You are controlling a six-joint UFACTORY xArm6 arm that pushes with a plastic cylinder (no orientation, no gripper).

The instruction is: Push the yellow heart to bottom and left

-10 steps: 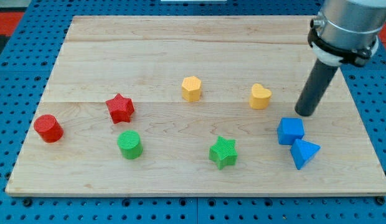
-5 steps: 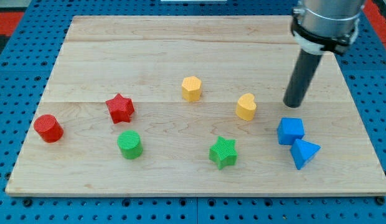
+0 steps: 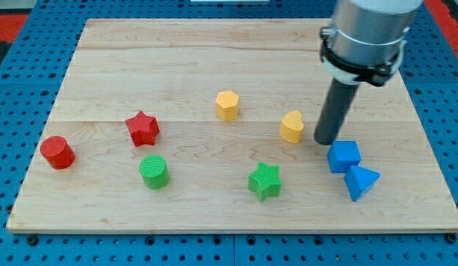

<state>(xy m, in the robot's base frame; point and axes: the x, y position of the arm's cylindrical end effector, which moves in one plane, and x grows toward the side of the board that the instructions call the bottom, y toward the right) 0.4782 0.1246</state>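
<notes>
Wooden counter on blue pegboard. No pincer on this rig: my tip is sitting just right of the yellow heart, gripping nothing. Heart is lying mid-board; I am judging most of the push outstanding.

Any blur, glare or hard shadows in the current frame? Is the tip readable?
Camera view: sharp overall, with even, soft light and no glare on the board. Blocks cast only faint shadows. My tip is crisp, just to the view's right of the yellow heart and above the blue cube. The arm's upper part is cropped at the view's top.
</notes>
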